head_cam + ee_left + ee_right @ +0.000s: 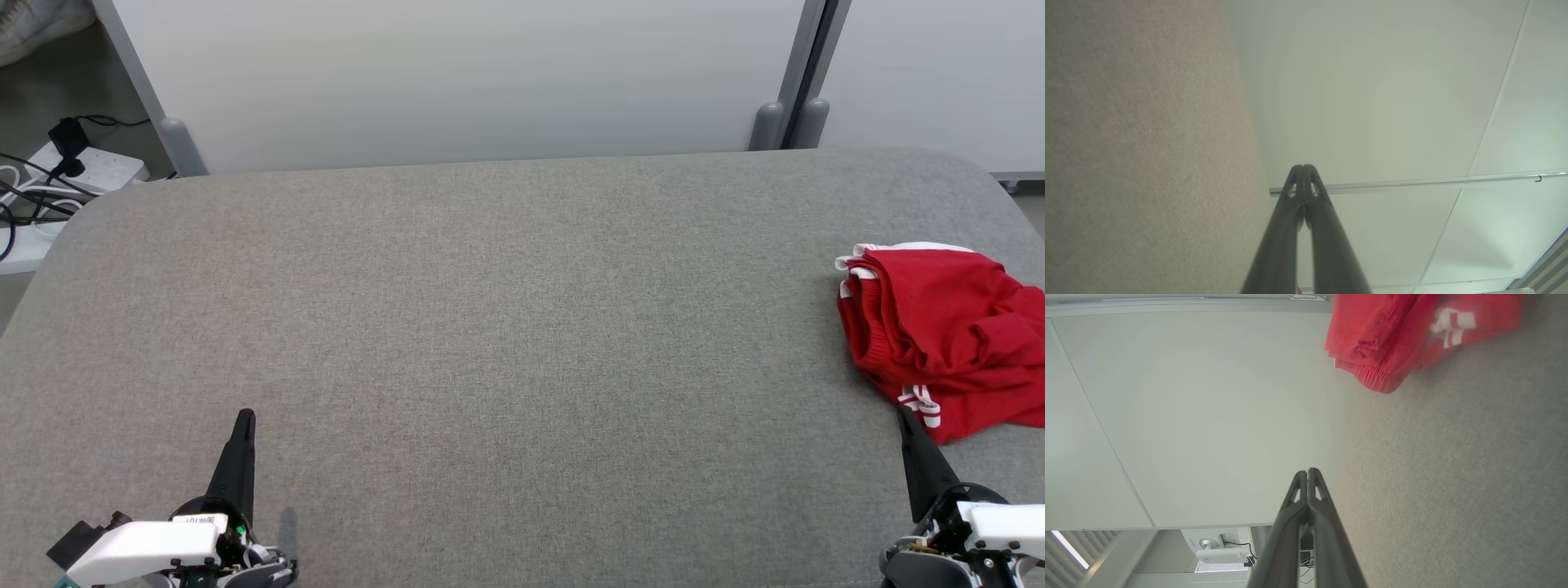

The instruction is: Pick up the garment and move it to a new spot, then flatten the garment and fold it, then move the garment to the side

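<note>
A red garment (pixel 947 335) with white stripes lies folded at the right edge of the grey padded table (pixel 506 327). In the right wrist view the garment (pixel 1392 339) sits at the top, ahead of the fingers. My right gripper (pixel 904 416) is shut and empty, its tip just short of the garment's near edge; its closed tips (pixel 1307 472) point past the cloth. At the lower left my left gripper (pixel 244 418) is shut and empty, far from the garment, and in its own view the tips (pixel 1303 166) meet above the table edge.
White partition panels (pixel 457 73) stand along the table's far edge, with grey posts (pixel 788 122) at the back right. A power strip with cables (pixel 57 175) lies on the floor at the far left.
</note>
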Robot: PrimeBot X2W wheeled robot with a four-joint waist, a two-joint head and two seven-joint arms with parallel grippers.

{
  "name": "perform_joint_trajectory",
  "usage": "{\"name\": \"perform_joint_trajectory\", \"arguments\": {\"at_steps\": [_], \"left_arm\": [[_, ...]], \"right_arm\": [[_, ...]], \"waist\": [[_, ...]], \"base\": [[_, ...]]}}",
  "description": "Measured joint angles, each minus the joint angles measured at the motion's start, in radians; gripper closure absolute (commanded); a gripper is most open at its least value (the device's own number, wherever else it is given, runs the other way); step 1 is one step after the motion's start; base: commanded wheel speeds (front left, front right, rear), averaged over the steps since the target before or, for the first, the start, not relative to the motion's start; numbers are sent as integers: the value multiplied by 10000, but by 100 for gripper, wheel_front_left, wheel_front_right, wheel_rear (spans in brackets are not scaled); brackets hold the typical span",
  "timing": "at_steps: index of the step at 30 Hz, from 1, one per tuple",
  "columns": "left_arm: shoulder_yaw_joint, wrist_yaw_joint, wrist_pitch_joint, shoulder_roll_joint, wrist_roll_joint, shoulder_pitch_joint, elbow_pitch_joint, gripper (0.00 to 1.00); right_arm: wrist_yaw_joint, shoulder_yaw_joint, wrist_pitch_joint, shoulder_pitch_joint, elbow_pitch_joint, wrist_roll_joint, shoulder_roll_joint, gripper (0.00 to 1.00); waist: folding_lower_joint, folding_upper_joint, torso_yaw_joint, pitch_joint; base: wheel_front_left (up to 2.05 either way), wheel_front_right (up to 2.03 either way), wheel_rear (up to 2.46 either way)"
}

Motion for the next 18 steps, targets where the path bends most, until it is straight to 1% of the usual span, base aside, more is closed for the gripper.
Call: {"name": "perform_joint_trajectory", "arguments": {"at_steps": [18], "left_arm": [[0, 0, 0, 0, 0, 0, -2, 100]], "right_arm": [[0, -8, 12, 0, 0, 0, 0, 100]], "waist": [[0, 0, 0, 0]], "base": [[0, 0, 0]]}}
